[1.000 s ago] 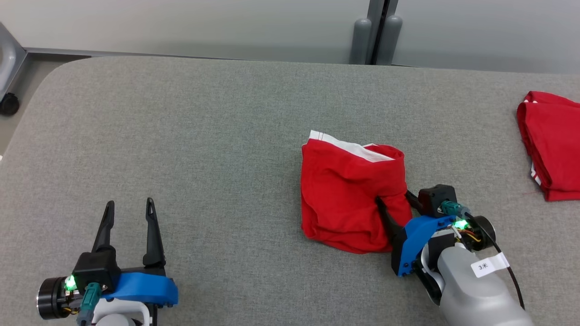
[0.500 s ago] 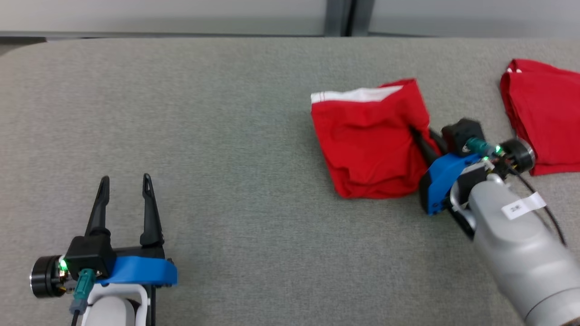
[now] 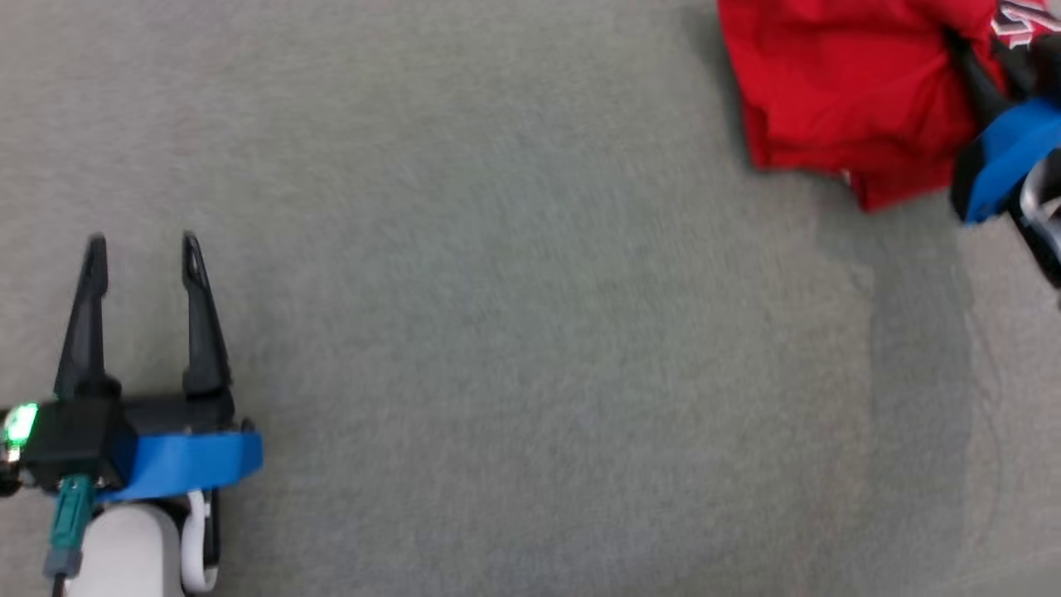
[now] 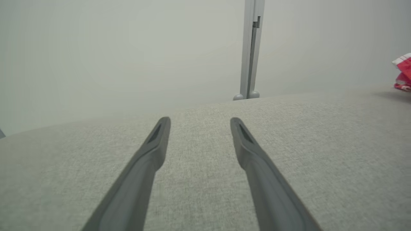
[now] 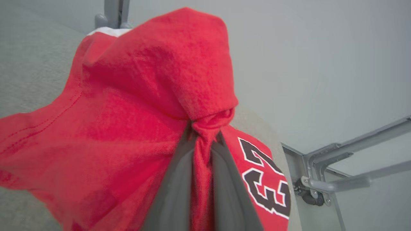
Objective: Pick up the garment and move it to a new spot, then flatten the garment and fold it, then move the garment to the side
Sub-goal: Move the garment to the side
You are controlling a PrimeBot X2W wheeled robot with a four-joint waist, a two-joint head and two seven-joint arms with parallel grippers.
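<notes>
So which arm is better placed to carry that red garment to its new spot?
Right. The right gripper is shut on a bunched fold of the red garment, while the left gripper hangs open over the grey table, well apart from it.

A grey fabric tabletop (image 3: 497, 373) stretches to a pale wall (image 4: 128, 48) split by a grey upright post (image 4: 252, 48).

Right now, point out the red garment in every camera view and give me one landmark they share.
Head view: the red garment is in the top right corner, gripped by the right hand.
Left wrist view: a red and white scrap at the far right edge, probably the same garment.
Right wrist view: it spreads over the left and middle, bunched between the fingers.
Shared landmark: the grey table.
</notes>
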